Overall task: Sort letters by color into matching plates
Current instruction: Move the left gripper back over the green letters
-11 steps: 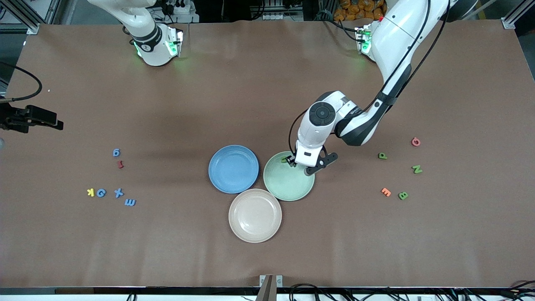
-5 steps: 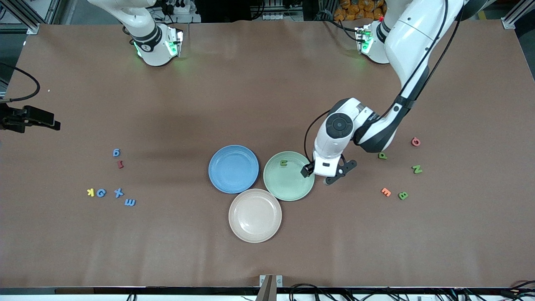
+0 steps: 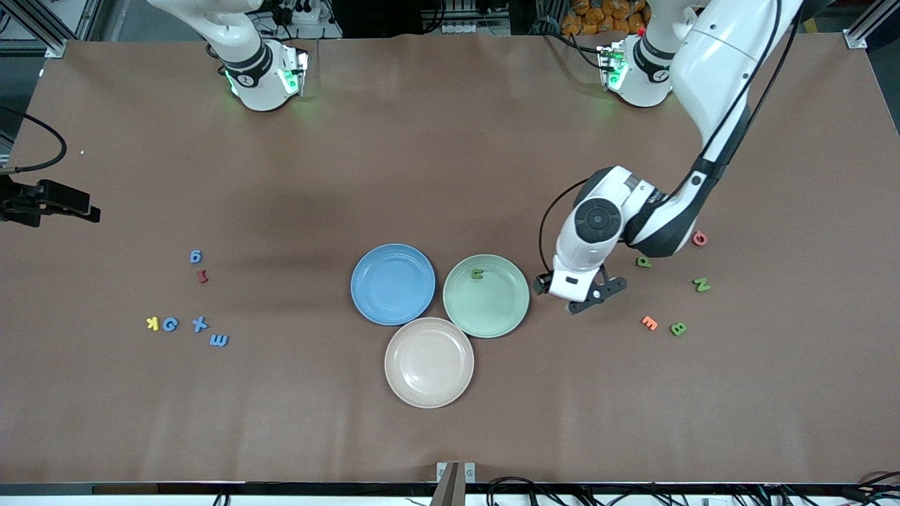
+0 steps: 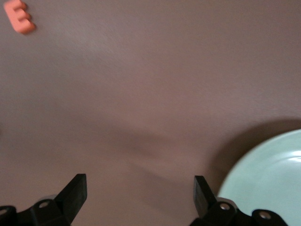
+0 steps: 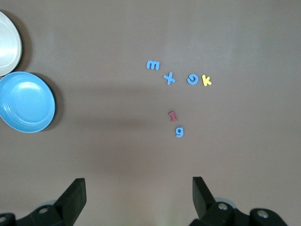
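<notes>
Brown table (image 3: 450, 176) bears three plates (image 3: 393, 284); left tool (image 3: 562, 294) and right tool (image 5: 138, 195) both released.

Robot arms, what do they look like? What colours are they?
Both arms are smooth, rounded and white with dark grey joint bands. Green lights glow at their bases. The left arm has a thin black cable along it and a round dark cap at the wrist. The left gripper and right gripper have black fingers.
</notes>
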You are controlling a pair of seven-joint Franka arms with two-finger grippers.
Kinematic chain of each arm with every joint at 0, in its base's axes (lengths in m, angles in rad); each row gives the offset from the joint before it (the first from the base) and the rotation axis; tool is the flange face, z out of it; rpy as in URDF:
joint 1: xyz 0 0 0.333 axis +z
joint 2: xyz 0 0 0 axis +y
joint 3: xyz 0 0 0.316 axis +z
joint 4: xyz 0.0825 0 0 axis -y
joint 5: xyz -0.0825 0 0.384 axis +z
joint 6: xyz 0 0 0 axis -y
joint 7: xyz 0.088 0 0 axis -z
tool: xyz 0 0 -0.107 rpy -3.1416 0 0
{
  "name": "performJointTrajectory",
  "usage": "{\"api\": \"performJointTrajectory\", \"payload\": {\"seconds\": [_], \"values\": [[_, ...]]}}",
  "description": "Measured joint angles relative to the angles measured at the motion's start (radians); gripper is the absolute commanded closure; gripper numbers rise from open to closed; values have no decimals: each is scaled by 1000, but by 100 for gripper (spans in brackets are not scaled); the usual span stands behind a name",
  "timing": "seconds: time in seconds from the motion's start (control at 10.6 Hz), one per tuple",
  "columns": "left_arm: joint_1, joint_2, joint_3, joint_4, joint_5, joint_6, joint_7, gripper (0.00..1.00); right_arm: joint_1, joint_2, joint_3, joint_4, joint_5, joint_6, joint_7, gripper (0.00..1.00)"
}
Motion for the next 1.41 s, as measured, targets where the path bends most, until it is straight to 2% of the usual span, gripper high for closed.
{"api": "performJointTrajectory", "payload": {"seconds": [0.66,0.85,1.13,1.41], "values": [[160,-137,-22,-152,1,-2,336,0,26,0,10,1,0,39,-2,0],[174,-169,-37,-201,1,-2,405,0,32,-1,10,3,0,44,-2,0],[201,-182,-40,-258,1,0,530,0,56,-17,9,-7,0,70,-2,0],[244,-182,-40,-265,1,9,601,0,82,-72,-12,-56,0,93,-1,0]]}}
